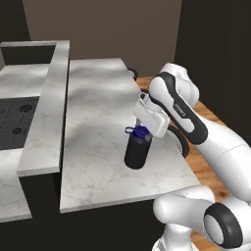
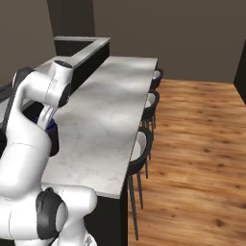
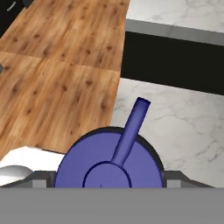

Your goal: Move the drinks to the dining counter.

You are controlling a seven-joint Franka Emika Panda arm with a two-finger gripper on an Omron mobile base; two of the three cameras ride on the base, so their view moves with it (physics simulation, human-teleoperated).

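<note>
- Dark finger tips of the end effector [image 3: 108,178] flank the blue cap [image 3: 109,162] of the black bottle [image 1: 137,151], one on each side; the jaws stand wide, at the width of the cap, and they hold it
- Blue cap seen from straight above in the hand view: a round disc with a blue carry strap [image 3: 130,129] running from its middle out over the rim, toward the dark gap and marble beyond
- Black bottle hangs upright in the gripper above the dining table [image 1: 98,105], its long axis vertical, base clear of the marble, cap up; in the left base view it is held over the near part of the slab, close to the edge that faces the wooden floor [image 2: 202,144]
- Judging progress: this one drink is not delivered yet, since it is still held above the marble slab with the black stools [image 2: 144,144] along its side
- Left to do, as I judge it: set the bottle down and free it, lift the hand clear straight up so the strap is not snagged, then fetch the other two drinks, which I do not find on this slab
- Higher marble ledge [image 1: 49,112] runs along the far side of the slab, well apart from the bottle
</note>
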